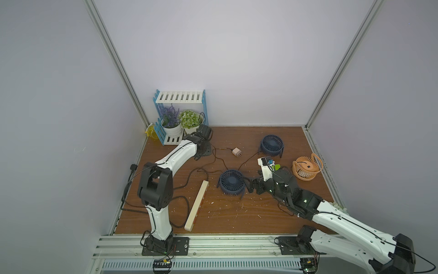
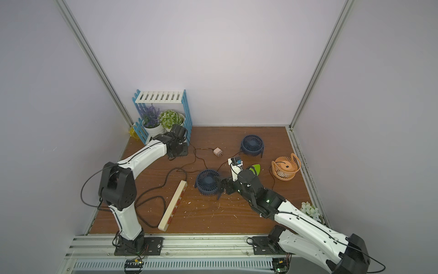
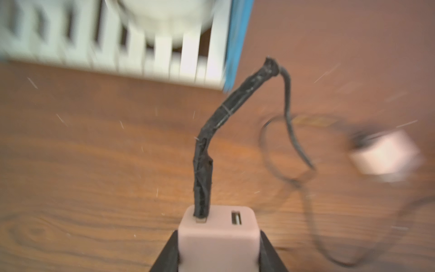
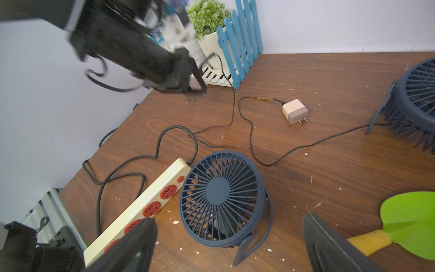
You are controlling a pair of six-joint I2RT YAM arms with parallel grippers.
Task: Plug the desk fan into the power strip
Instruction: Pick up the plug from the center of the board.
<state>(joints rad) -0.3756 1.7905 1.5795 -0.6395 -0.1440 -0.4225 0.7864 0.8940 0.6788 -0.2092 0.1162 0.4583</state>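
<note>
1. Left hand (image 3: 219, 256): clenched on a pink wall adapter (image 3: 217, 223), one black finger pressed to each side. A tape-wrapped black cord (image 3: 207, 146) leaves the adapter's top. In a top view this hand hangs toward the back of the table (image 1: 237, 218), a little left of centre, just beside the plant stand (image 1: 180, 97).
2. Right hand (image 4: 228, 223): released, its jaws spread wide in the air, short of the navy desk fan (image 4: 221, 190).
3. Power strip (image 4: 146, 207): lies diagonally on the table between the left arm's base and the navy desk fan, its corded end just beside the fan. Every red socket that shows is empty.
4. Progress, as judged: the plug is in hand and appears clear of the table, so the pick-up is done. Its cord appears to run toward the navy desk fan. Carrying the adapter across to the strip, lining its prongs up with a socket and pressing it home are all left to do.
5. Not in play: a second adapter (image 1: 236, 151) lying loose on the table, a second navy fan (image 1: 271, 144) and an orange fan (image 1: 307, 166).
</note>
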